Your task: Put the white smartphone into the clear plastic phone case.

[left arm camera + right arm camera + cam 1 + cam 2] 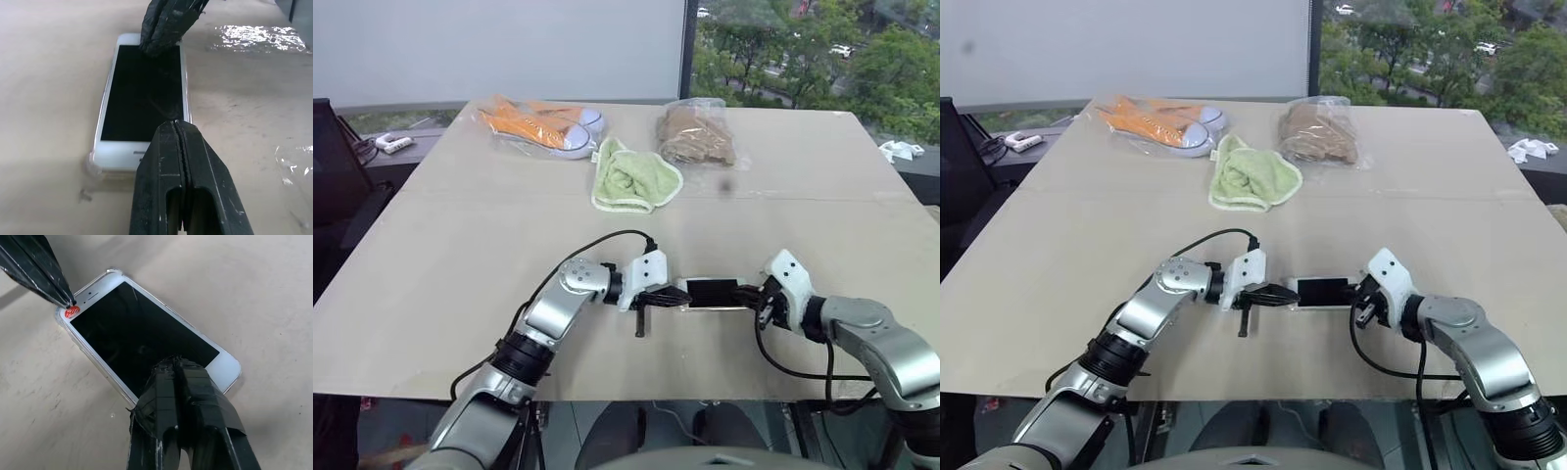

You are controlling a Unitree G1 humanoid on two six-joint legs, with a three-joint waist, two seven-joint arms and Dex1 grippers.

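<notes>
Because the white smartphone (711,292) is lying screen-up on the tabletop (460,255) between the two arms, it is bracketed from both ends in the left eye view: the left end effector (658,297) is brought to one short end, the right end effector (763,294) to the other. Both forearms are angled inward and slightly downward, elbows out.

From the left wrist view, the left end effector's fingers (183,161) are seen pressed together with nothing between them, their tips resting at the near end of the screen; a thin transparent rim, judged to be the clear plastic phone case (93,164), is seen hugging that end (the phone appears at least partly seated).

From the right wrist view, the right end effector's fingers (181,391) are likewise closed on nothing and laid over the screen near one end, while the left tips are set on the orange-red mark (72,311). The closed tips are judged to serve as pushers, pressing the phone down into the shell.
</notes>
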